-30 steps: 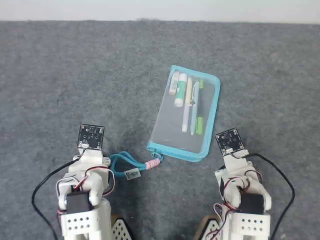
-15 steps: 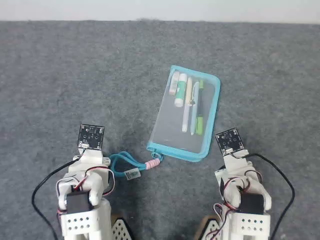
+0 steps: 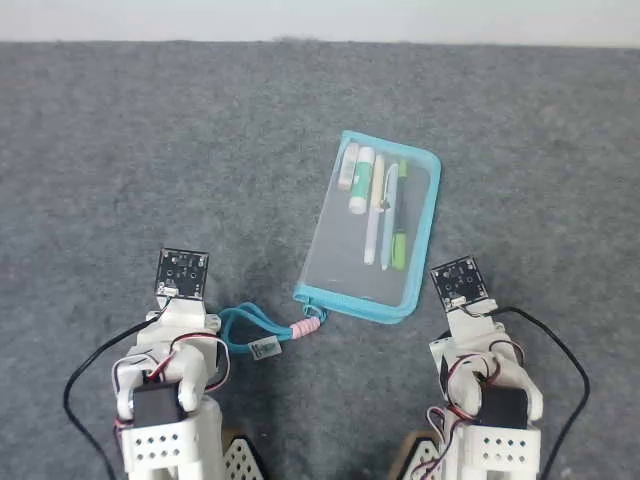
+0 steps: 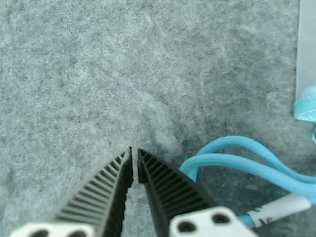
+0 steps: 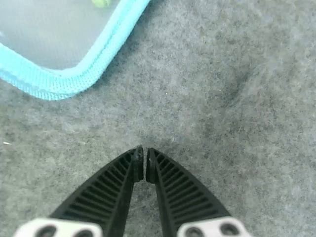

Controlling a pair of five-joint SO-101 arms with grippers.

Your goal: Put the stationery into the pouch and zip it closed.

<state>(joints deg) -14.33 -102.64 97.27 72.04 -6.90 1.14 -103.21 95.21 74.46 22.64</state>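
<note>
A clear pouch with teal trim (image 3: 372, 228) lies on the grey carpet, holding several pens and markers (image 3: 372, 200). Its blue wrist strap (image 3: 247, 330) and pink zipper pull (image 3: 308, 325) trail from its near left corner. In the left wrist view my left gripper (image 4: 134, 153) is shut on nothing, just beside the blue strap (image 4: 237, 160). My right gripper (image 5: 144, 152) is shut and empty over bare carpet, a short way from the pouch's teal corner (image 5: 64, 79). Both arms sit at the near edge, left (image 3: 175, 350) and right (image 3: 475, 350).
Grey carpet (image 3: 150, 150) covers the whole table, with a pale wall strip along the far edge. Open carpet stretches to the left of the pouch and beyond it.
</note>
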